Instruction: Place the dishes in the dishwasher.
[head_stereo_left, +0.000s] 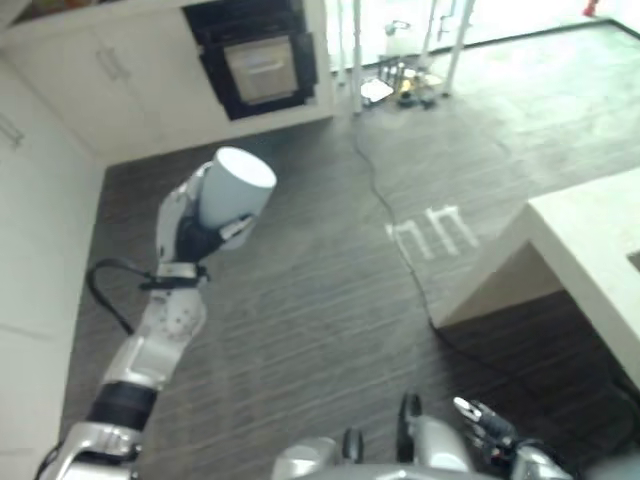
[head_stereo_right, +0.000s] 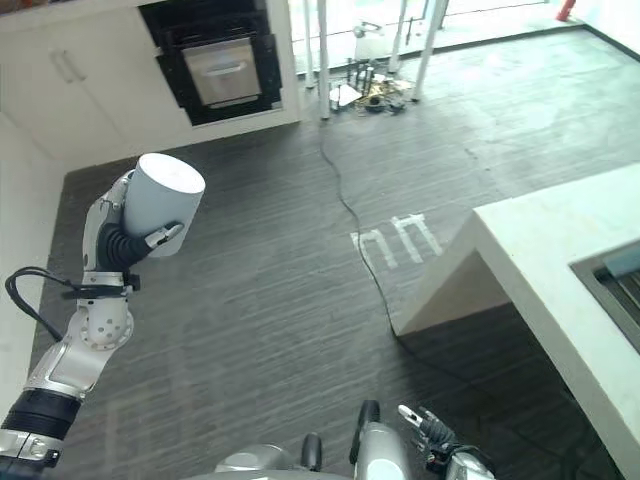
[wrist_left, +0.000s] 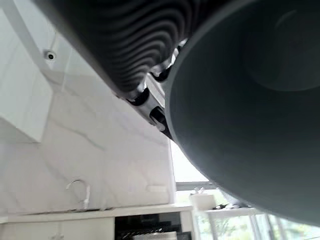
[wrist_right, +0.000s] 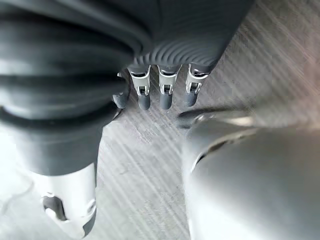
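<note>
A pale grey cup (head_stereo_left: 237, 194) is held up in the air over the dark floor, tilted with its flat base toward the camera. My left hand (head_stereo_left: 196, 236) is shut on it, fingers and thumb curled round its side; the left wrist view shows the cup (wrist_left: 250, 125) close beside the hand's ribbed cover (wrist_left: 125, 45). Far back, a dark appliance (head_stereo_left: 256, 60) with a light grey panel sits in the white cabinets. My right hand (head_stereo_right: 430, 428) hangs low near my body, its fingers (wrist_right: 162, 95) relaxed and holding nothing.
A white counter (head_stereo_left: 590, 240) with a sink (head_stereo_right: 615, 275) juts in at the right. White cabinets (head_stereo_left: 40, 200) line the left and back. A thin cable (head_stereo_left: 385, 215) runs across the floor, past white floor markings (head_stereo_left: 432, 232). Small items (head_stereo_left: 400, 80) stand among metal legs at the back.
</note>
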